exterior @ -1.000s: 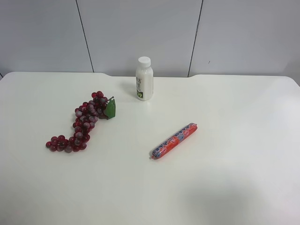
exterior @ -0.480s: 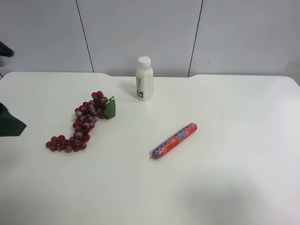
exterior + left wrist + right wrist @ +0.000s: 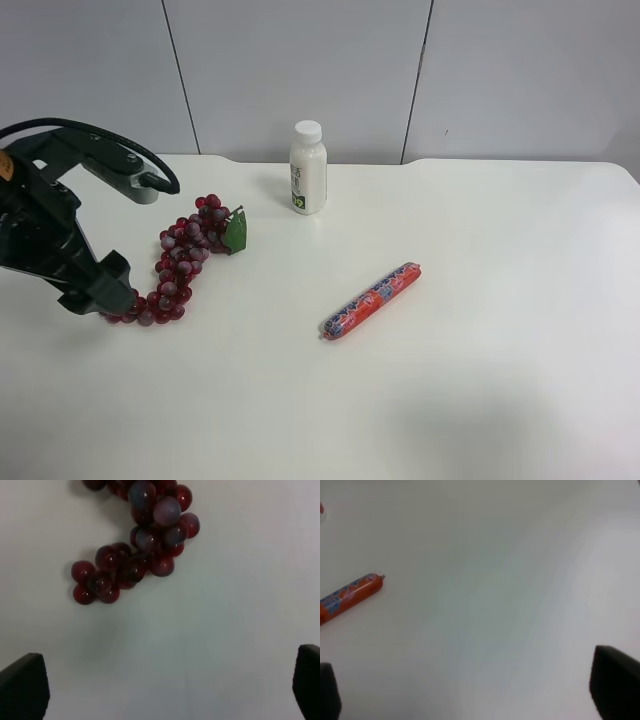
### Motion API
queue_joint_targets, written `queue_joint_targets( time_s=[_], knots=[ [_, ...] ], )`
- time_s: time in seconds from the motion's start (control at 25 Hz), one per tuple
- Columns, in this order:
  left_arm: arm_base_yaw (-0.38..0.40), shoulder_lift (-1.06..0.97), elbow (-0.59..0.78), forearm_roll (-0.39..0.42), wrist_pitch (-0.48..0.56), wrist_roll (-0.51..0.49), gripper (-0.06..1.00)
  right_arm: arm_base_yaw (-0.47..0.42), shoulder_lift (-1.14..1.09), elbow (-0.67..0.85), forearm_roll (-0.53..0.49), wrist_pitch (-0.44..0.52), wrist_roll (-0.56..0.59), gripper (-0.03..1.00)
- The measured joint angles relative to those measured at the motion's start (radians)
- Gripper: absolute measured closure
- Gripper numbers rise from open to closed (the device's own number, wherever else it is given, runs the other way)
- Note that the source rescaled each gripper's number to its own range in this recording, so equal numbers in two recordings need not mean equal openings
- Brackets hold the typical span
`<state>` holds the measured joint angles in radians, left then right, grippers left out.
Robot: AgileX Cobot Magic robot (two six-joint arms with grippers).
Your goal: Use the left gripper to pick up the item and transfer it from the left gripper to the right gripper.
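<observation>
Left gripper (image 3: 103,287) partly covers the grapes' (image 3: 183,256) 8 o'clock end; its fingers (image 3: 22,687) are spread wide, empty. Right gripper (image 3: 470,692) fingers, cut off at the corners, gape empty over the desk (image 3: 510,605).

The left gripper (image 3: 105,292) hides the near-left tip of the grapes (image 3: 186,250). In the right wrist view the sausage pack (image 3: 349,597) is cut off at the edge. The bottle (image 3: 308,168) label is too small to read.

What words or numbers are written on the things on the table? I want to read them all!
bottle: its green label has white marks, maybe digits, too blurred to read.
sausage pack: blue print on red, too small to read.
grapes: no writing on them.
Nothing here is clear enough to quote.
</observation>
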<state>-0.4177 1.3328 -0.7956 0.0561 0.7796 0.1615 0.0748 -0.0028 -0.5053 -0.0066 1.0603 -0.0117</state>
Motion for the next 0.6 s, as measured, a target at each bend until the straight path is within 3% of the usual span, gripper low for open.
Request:
queue_joint_targets(
  time_s=[0.6],
  knots=[
    [0.000, 0.204, -0.002, 0.003, -0.196, 0.003, -0.06, 0.000, 0.000, 0.000, 0.000, 0.000, 0.000, -0.03]
  ],
)
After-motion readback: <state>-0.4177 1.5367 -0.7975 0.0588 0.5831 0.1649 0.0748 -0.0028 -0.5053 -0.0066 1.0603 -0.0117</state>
